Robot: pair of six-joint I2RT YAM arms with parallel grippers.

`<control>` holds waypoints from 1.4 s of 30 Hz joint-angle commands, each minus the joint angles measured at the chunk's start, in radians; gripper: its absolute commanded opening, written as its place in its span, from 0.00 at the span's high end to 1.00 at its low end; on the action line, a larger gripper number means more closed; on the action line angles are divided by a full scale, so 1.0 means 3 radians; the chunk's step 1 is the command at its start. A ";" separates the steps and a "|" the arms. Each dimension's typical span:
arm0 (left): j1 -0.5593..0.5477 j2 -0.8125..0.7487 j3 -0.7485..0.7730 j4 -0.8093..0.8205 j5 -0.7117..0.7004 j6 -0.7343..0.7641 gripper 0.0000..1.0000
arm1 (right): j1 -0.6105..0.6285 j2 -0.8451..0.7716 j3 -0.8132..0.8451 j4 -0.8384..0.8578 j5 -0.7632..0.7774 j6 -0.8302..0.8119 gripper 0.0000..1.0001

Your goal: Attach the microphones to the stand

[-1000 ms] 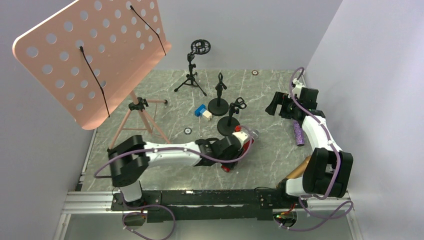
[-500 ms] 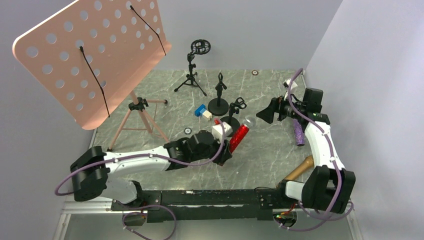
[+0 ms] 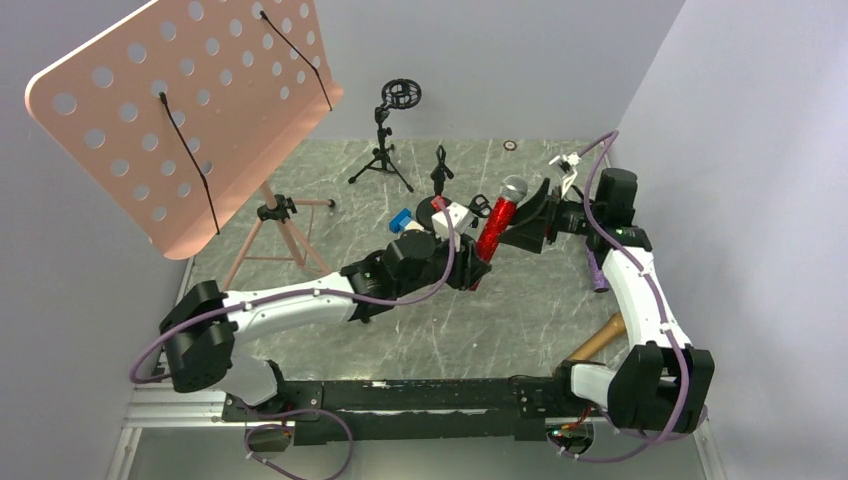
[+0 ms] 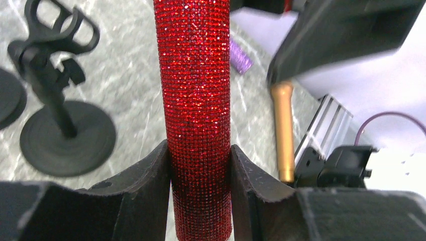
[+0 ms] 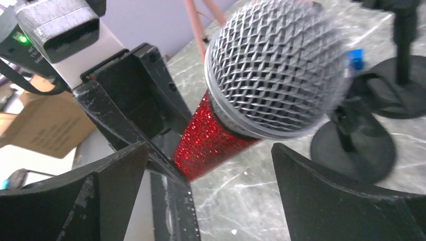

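Left claw (image 4: 199,168) holds the red microphone (image 3: 495,228) up.
It grips the bottom end; the right claw (image 5: 210,148) is wide open, close by the silver top (image 5: 275,68).

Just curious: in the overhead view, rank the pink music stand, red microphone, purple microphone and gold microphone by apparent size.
1. pink music stand
2. red microphone
purple microphone and gold microphone: both partly hidden, unranked.
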 commanded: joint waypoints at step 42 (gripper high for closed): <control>-0.0002 0.0287 0.0147 0.0776 0.0219 -0.0082 0.30 | 0.0055 0.0030 -0.0649 0.2924 0.0495 0.3003 0.92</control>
